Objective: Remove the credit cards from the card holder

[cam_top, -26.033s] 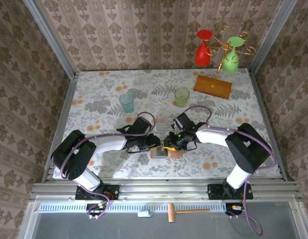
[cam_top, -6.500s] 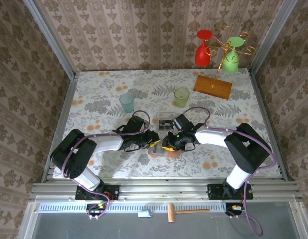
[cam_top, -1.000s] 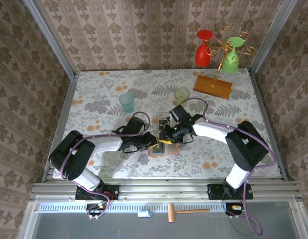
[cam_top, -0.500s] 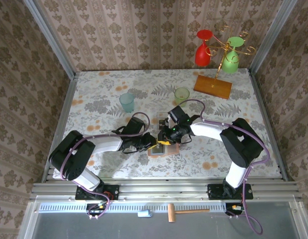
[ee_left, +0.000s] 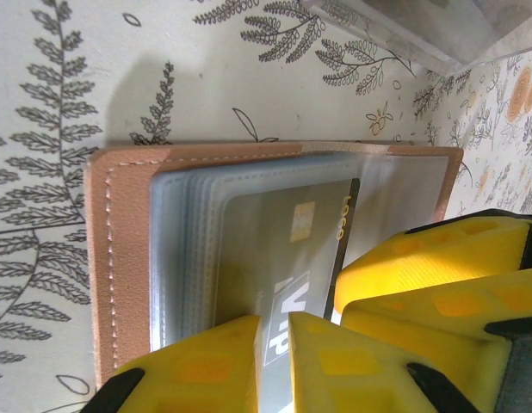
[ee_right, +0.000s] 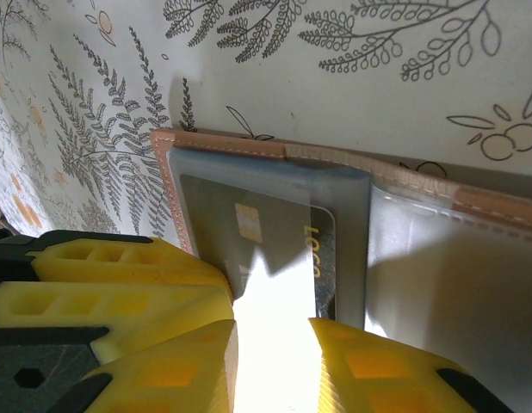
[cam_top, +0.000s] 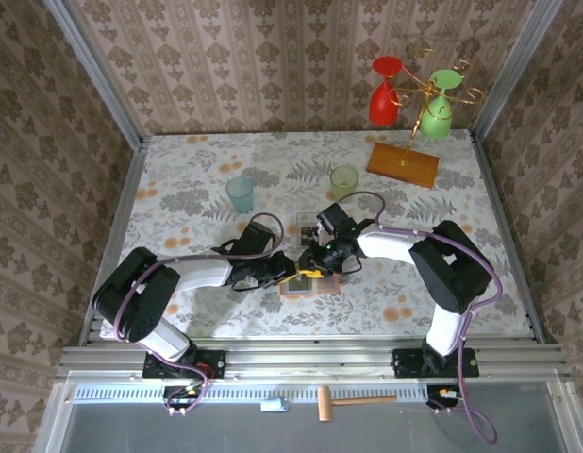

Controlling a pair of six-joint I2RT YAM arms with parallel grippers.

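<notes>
ok so the card holder [ee_left: 111,258] lies open and flat on the surface [cam_top: 442,283], closer to the front edge than the back. Its grey-blue sleeves are stacked up, and a grey credit card [ee_left: 283,224] with a gold chip sits in the top clear sleeve.

The left pincer [ee_left: 275,325] comes in low from the holder's left. Its fingers are nearly pressed together, with the tips over the face of the card. The right pincer [ee_right: 270,331] reaches in from the holder's right, tips over the same card. There's blown-out white glare between its fingers, so I can't tell if it's gripping anything. The two pincers are practically touching over the holder.

A clear tray [cam_top: 304,228] sits just behind the holder, contents not readable. A teal cup [cam_top: 241,194] stands back-left of the holder and a green cup [cam_top: 344,182] back-right, both well apart from it. The glass stand [cam_top: 405,162] is far back-right. Plenty of open surface either side of the holder.
</notes>
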